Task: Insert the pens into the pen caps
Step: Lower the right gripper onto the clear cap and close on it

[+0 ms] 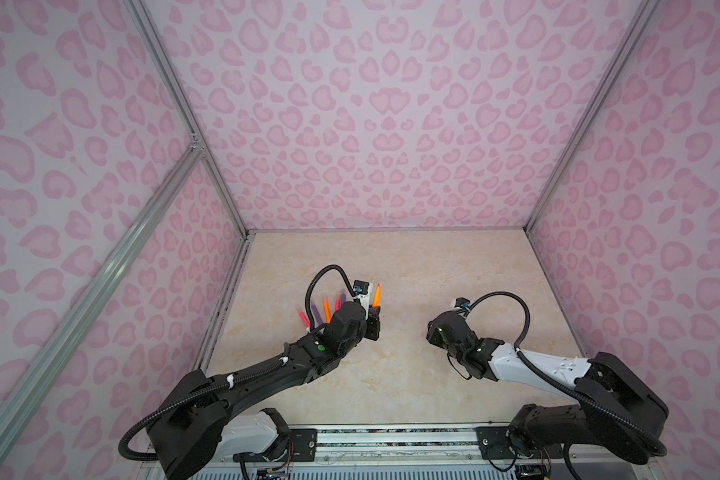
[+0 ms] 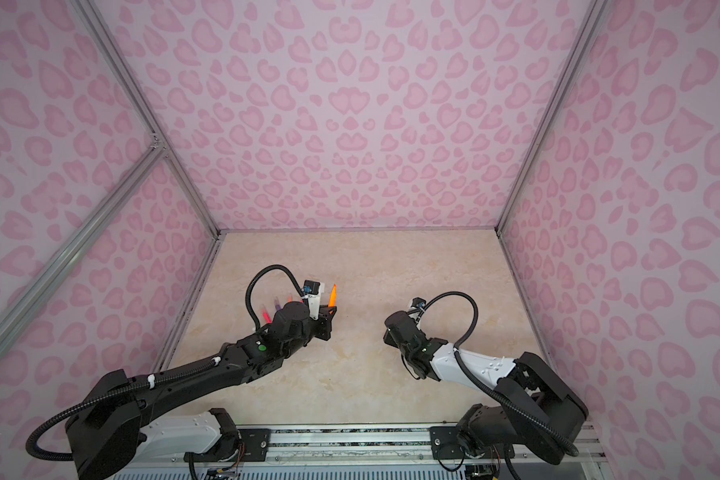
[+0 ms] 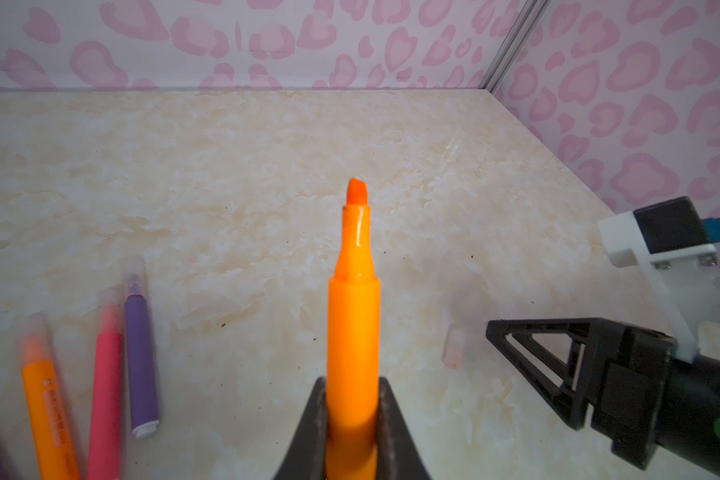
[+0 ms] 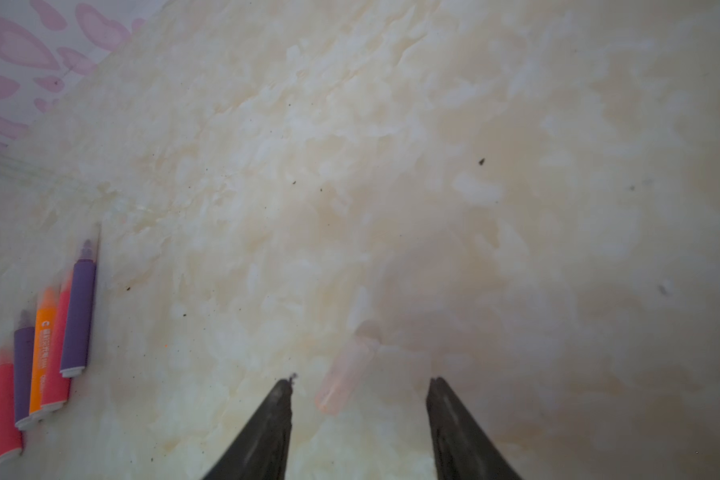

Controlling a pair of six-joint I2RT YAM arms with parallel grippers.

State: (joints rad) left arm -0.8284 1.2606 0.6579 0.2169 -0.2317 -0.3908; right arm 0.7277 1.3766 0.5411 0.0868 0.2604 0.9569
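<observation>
L claw (image 3: 352,386) clamped on orange pen (image 3: 353,324); R claw (image 4: 359,380) apart, clear cap (image 4: 344,374) ahead of its tips.

Both arms look mostly matte black, with chunky rounded joint housings. The left arm (image 1: 267,370) has a white shell (image 1: 246,432) down by its base. The right arm (image 1: 454,332) wears a white forearm shell (image 1: 541,365) dotted with small screws. A ribbed black cable (image 1: 321,276) loops off each wrist, and on the left arm it is pinned by white clips (image 1: 283,360). A green dot (image 1: 320,348) marks each wrist. Small black cameras with blue plugs sit on white brackets (image 1: 364,300). The right end effector (image 4: 360,380) has dark, wedge-shaped fingers (image 4: 267,428).
</observation>
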